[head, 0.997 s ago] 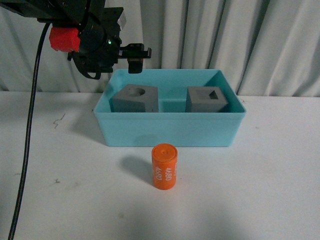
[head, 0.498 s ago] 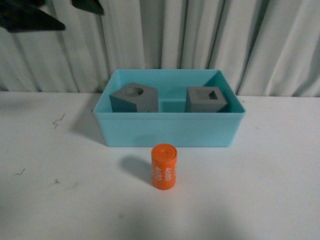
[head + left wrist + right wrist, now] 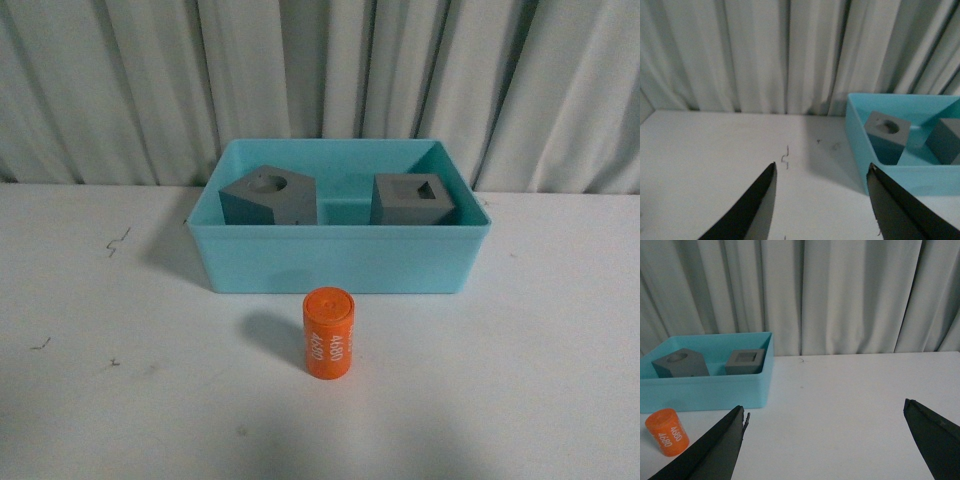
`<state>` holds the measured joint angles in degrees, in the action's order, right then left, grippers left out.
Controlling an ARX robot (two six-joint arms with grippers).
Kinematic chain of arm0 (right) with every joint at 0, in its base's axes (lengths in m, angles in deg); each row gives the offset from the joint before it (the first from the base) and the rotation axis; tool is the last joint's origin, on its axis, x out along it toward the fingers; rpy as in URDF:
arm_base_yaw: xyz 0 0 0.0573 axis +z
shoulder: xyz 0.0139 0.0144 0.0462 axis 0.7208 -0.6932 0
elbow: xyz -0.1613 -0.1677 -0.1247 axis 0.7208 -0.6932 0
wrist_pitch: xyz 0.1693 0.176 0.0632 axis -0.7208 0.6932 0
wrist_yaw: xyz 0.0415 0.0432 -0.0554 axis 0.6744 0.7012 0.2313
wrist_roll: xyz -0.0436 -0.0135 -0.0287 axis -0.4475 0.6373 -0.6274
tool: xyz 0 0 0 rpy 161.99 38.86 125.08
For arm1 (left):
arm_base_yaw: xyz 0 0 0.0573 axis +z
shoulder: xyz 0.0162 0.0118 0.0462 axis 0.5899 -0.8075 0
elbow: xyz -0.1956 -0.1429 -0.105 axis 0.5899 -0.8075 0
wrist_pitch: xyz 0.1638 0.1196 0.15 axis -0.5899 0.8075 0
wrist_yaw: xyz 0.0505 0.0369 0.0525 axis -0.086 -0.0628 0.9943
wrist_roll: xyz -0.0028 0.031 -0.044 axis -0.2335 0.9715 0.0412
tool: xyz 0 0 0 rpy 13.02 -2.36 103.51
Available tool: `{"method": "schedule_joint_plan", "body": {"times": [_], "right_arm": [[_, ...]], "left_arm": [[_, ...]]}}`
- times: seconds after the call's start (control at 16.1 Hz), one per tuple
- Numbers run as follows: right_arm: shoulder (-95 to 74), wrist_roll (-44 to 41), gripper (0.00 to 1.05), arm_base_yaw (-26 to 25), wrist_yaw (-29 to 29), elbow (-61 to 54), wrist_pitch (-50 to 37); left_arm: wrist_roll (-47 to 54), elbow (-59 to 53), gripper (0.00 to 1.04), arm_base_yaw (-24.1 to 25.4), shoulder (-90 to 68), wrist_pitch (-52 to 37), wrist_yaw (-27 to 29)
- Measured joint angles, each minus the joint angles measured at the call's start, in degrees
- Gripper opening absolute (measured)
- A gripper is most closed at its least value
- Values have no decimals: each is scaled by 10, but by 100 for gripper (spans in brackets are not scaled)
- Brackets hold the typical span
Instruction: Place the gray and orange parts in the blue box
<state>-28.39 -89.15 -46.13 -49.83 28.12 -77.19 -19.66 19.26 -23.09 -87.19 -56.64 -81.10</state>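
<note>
Left claw (image 3: 821,212): jaws spread wide with nothing between them, hanging above bare table (image 3: 520,380).
Right claw (image 3: 825,440): also released, with a broad, empty gap, over open table.
Cylinder vs claws: the orange cylinder (image 3: 667,438) shows just beyond one finger of the right claw, outside the gap and not touching it. It does not show in the left wrist view.
Box vs claws: the blue box (image 3: 340,262) lies ahead of both claws and off to one side, well apart from the fingers.
Cylinder place: it stands upright on the table just in front of the box's near wall, about mid-length and apart from it.
Gray cubes: both are inside the box. The round-recess cube (image 3: 268,196) is at the left, turned corner-forward. The square-recess cube (image 3: 414,199) is at the right, with bare box floor between them.
Writing: "4680" in white appears twice on the cylinder's side, running along its length.
Edges and room: the box sits toward the table's back, near the gray curtain (image 3: 300,70). Open table lies left, right and in front of it, with a few small dark marks at the left.
</note>
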Motion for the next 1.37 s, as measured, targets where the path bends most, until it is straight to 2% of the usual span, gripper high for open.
{"method": "schedule_joint_plan", "body": {"times": [0.12, 0.25, 0.37, 0.62, 0.69, 0.81, 0.87, 0.93, 1.0, 1.06, 1.37], "right_arm": [[0, 0, 98, 0, 0, 0, 0], [0, 0, 98, 0, 0, 0, 0], [0, 0, 98, 0, 0, 0, 0], [0, 0, 98, 0, 0, 0, 0], [0, 0, 98, 0, 0, 0, 0], [0, 0, 98, 0, 0, 0, 0], [0, 0, 98, 0, 0, 0, 0], [0, 0, 98, 0, 0, 0, 0], [0, 0, 98, 0, 0, 0, 0], [0, 0, 98, 0, 0, 0, 0], [0, 0, 98, 0, 0, 0, 0]], "left_arm": [[0, -44, 33, -23, 46, -50, 26], [0, -76, 13, -39, 87, -38, 50], [1, -102, 2, -57, 122, -21, 63], [1, -138, 2, -88, 210, 28, 101], [1, -144, 2, -117, 227, 40, 130], [2, -153, 2, -135, 259, 62, 129], [2, -155, 2, -133, 271, 71, 136], [2, -170, 2, -129, 273, 37, 139], [2, -176, 2, -129, 283, 52, 139], [2, -180, 2, -130, 334, 102, 139], [2, -180, 2, -130, 435, 197, 139]]}}
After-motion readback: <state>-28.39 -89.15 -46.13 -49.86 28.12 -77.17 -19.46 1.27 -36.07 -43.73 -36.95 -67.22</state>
